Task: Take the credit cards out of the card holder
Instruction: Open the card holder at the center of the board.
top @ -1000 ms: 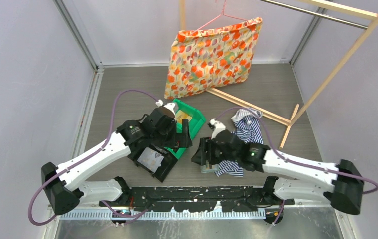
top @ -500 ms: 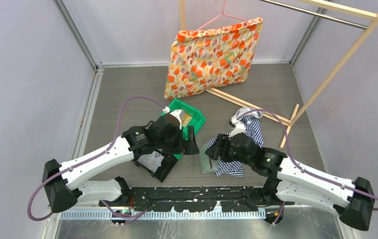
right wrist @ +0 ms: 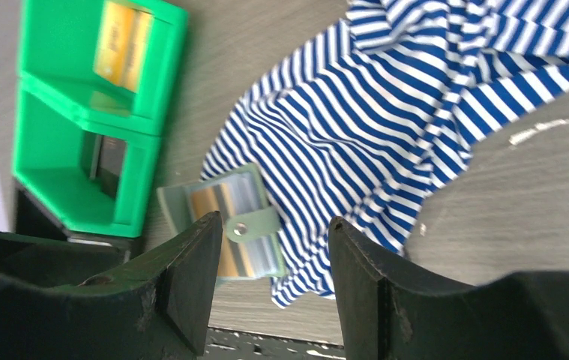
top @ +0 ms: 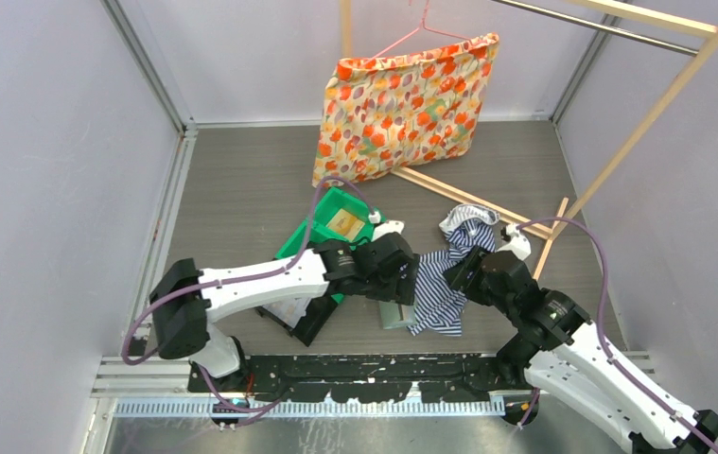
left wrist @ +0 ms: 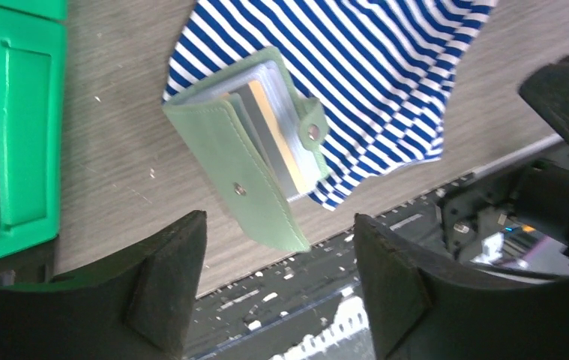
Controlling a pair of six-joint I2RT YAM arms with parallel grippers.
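Observation:
The sage-green card holder lies half open on the table, its snap tab loose and one side against the striped cloth. Greyish-white and tan-gold credit cards show edge-on inside it. It also shows in the top view and the right wrist view. My left gripper is open and empty, hovering above the holder; in the top view it sits just behind it. My right gripper is open and empty, at about the same height over the cloth, right of the holder.
A bright green bin holds a yellow-gold card-like item; it also shows in the right wrist view. A black tray lies in front of it. A floral bag hangs on a wooden rack.
My left arm swung right from over the bin and tray to above the card holder. My right arm drew back to the right, off the holder, which stays on the table.

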